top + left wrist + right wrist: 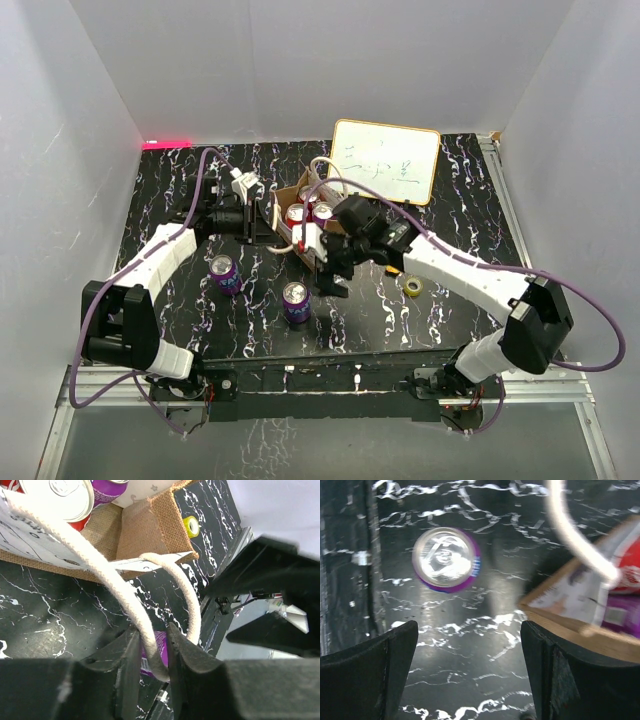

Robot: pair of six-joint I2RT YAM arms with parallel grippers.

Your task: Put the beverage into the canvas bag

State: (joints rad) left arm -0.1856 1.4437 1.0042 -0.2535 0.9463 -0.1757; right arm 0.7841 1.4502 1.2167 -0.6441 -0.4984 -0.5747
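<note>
Beverage [447, 560] upright, apart from right end effector [469, 630]

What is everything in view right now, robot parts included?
canvas bag: one, tan-brown with a whitish patterned side, far middle of the table
rope handle: two, cream, looping off the bag
cans in the bag: at least three, red and purple, upright
loose cans: two, purple, upright on the table in front of the bag
tape roll: one, yellow, right of the loose cans
whiteboard: one, white with faint writing, far right
red strip: one, far-left table edge
table: one, black marbled
left gripper: shut on one rope handle
right gripper: open, above bare table between a loose can and the bag
</note>
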